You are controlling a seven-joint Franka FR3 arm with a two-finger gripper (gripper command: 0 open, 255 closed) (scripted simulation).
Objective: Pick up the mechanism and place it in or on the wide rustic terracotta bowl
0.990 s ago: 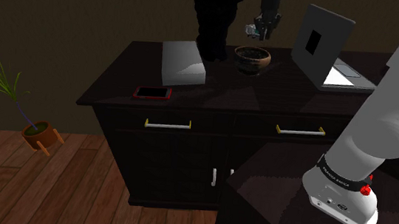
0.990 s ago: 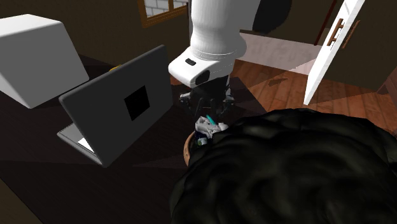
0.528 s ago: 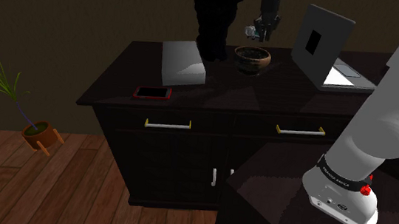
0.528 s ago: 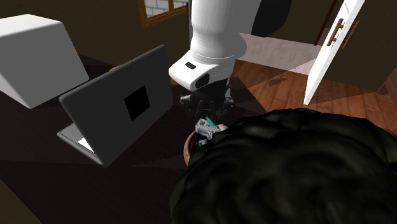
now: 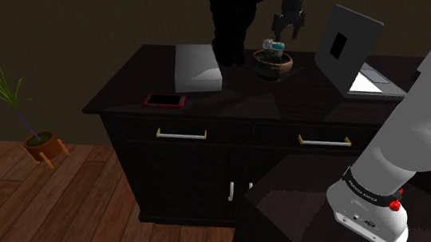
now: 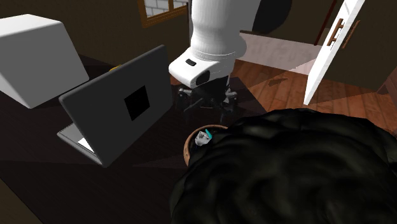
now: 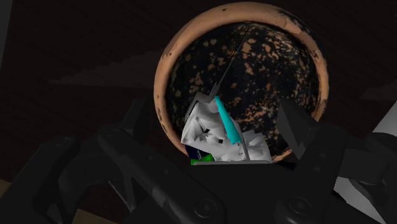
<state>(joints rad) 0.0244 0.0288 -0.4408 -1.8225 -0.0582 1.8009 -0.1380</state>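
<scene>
Mechanism (image 7: 219, 133) drops toward the terracotta bowl (image 7: 163, 86), loose between wide-spread fingers (image 7: 298, 130) that hold nothing.

Dim throughout. In the shoulder view, faint light on the grey box (image 5: 198, 68) and the laptop keyboard (image 5: 367, 81); dark cabinet top (image 5: 231, 101) barely readable; warmer glow on the wood floor (image 5: 38, 205), near left. In the second exterior view, bright white door (image 6: 327, 51) at far right, pale patches on the floor. In the wrist view, soft sheen on the rim of the bowl (image 7: 167, 70), pale mechanism (image 7: 213, 133) brightest, deep shadow around.
</scene>
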